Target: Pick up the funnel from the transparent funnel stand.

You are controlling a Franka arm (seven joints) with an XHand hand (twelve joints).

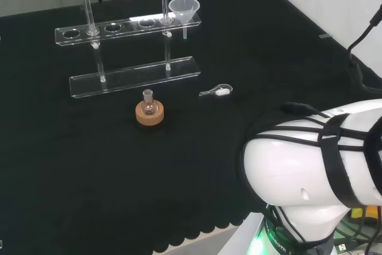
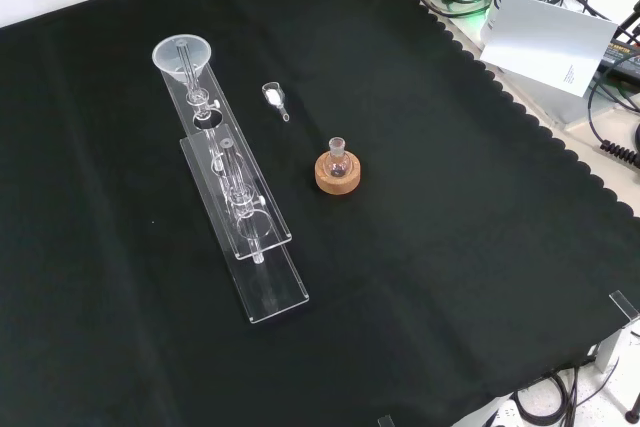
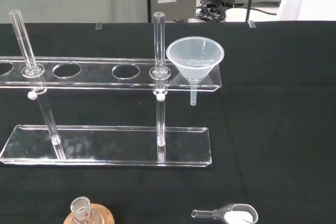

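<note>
Funnel (image 1: pixel 184 8) upright in end hole of clear stand (image 1: pixel 128 76), flask (image 1: pixel 148 98) on cork ring (image 1: pixel 149 114) nearby, hand's state cannot be told.

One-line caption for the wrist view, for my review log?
Clear funnel seated in the end hole of the transparent stand, untouched; small flask on a cork ring nearby.

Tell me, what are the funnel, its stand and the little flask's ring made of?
Funnel: cloudy, see-through, probably plastic. Stand: clear and glossy with bright edges, likely acrylic, possibly glass. Ring under the flask: tan and matte, looks like cork.
</note>
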